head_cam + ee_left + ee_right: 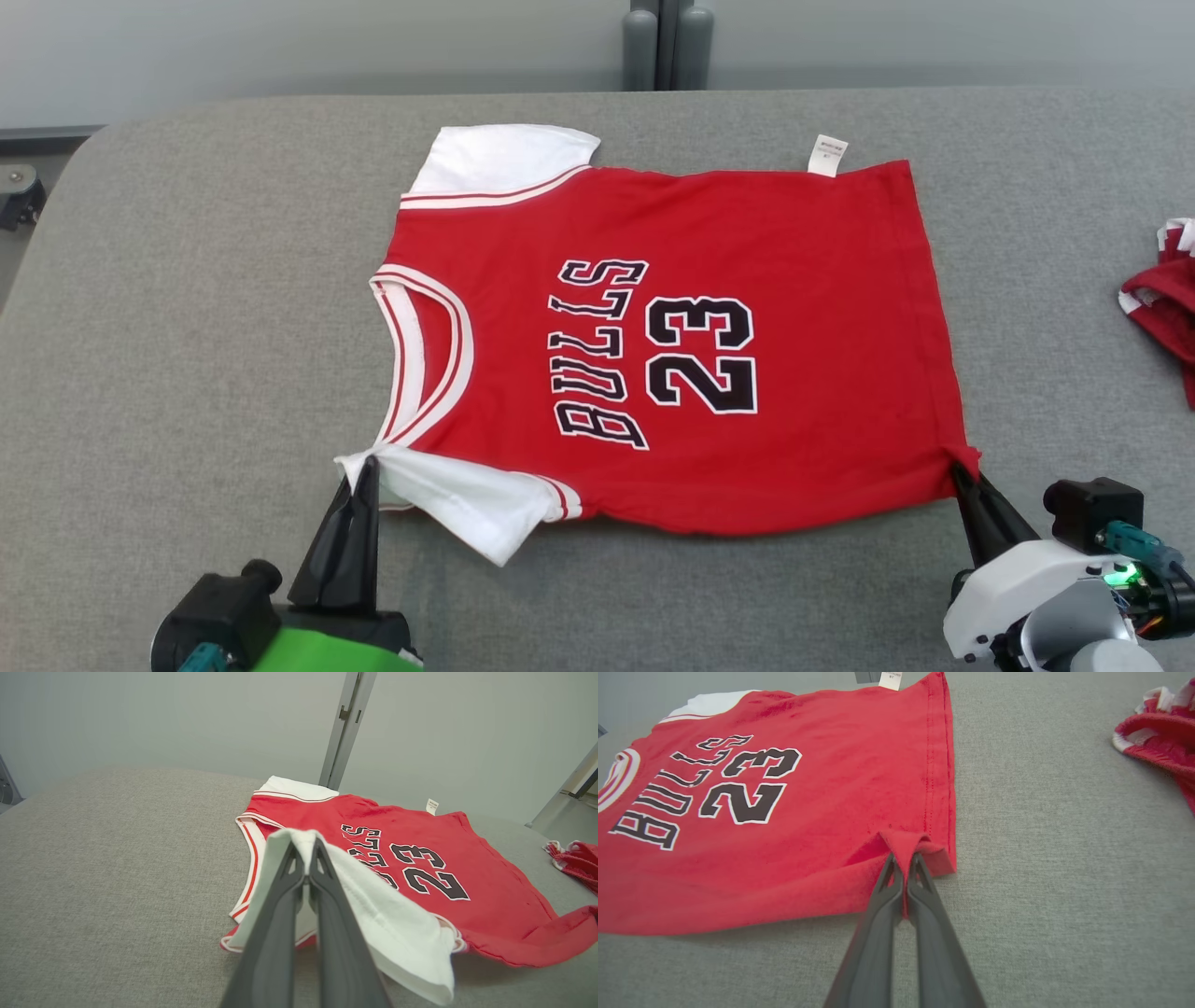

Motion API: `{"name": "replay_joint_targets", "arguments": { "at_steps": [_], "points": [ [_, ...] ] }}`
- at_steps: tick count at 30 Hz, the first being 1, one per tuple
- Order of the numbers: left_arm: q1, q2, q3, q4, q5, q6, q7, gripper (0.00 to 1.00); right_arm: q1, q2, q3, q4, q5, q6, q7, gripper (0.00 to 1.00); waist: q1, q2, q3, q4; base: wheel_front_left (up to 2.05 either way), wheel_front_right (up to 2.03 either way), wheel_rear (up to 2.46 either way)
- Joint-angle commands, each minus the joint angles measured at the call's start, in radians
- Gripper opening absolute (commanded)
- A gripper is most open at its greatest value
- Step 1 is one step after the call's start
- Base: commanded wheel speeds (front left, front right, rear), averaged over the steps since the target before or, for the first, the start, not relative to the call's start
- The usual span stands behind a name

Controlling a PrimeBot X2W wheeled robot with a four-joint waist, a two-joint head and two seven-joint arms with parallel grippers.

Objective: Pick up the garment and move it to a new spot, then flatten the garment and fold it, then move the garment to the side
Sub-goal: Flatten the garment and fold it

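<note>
Red jersey [728, 233] lies flat on the grey counter [187, 327]; left claw [364, 467] clamps tight on its white sleeve [467, 499], right claw [959, 469] pinches the near hem corner [967, 455].

I see the garment [672, 355] spread flat mid-worktop [187, 327], collar to my left, my left gripper [366, 464] at its near sleeve, right gripper [957, 467] at its near hem corner, another cloth [1162, 299] well apart at right.

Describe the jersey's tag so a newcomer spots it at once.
A red jersey lies on the grey table. On its far edge, near the right corner, a tag sticks out. It is small, white and printed, unlike the big plain sleeve at the other end.
</note>
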Motion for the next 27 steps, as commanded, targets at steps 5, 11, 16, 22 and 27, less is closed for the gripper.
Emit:
{"name": "replay_joint_targets", "arguments": {
  "at_steps": [5,11,16,22,27],
  "points": [
    [-0.115,0.0,-0.023,0.087,-0.006,-0.006,-0.012,0.0,-0.041,-0.004,-0.005,0.038,0.0,-0.001,0.024,0.0,0.0001,-0.0001,0.017,0.007,0.0,0.0,0.0],
    [-0.276,-0.011,-0.064,0.23,0.009,-0.01,-0.034,0.0,-0.111,-0.004,-0.023,0.081,0.029,-0.001,0.014,0.0,0.0001,-0.0001,0.039,0.001,0.0,0.0,0.0],
    [-0.406,-0.033,-0.073,0.345,0.008,-0.01,-0.052,0.0,-0.179,-0.003,-0.046,0.14,0.04,-0.001,-0.023,0.0,0.0001,-0.0001,0.076,-0.005,0.0,0.0,0.0],
    [-0.503,-0.045,-0.057,0.448,0.01,-0.01,-0.062,0.0,-0.256,-0.004,-0.023,0.218,0.051,-0.001,-0.071,0.0,0.0001,-0.0001,0.12,-0.028,0.0,0.0,0.0],
    [-0.538,-0.053,-0.031,0.476,0.023,-0.011,-0.063,0.0,-0.308,-0.004,-0.009,0.273,0.052,-0.001,-0.114,0.21,0.0001,-0.0001,0.138,-0.04,0.0,0.0,0.0]
  ]
}}
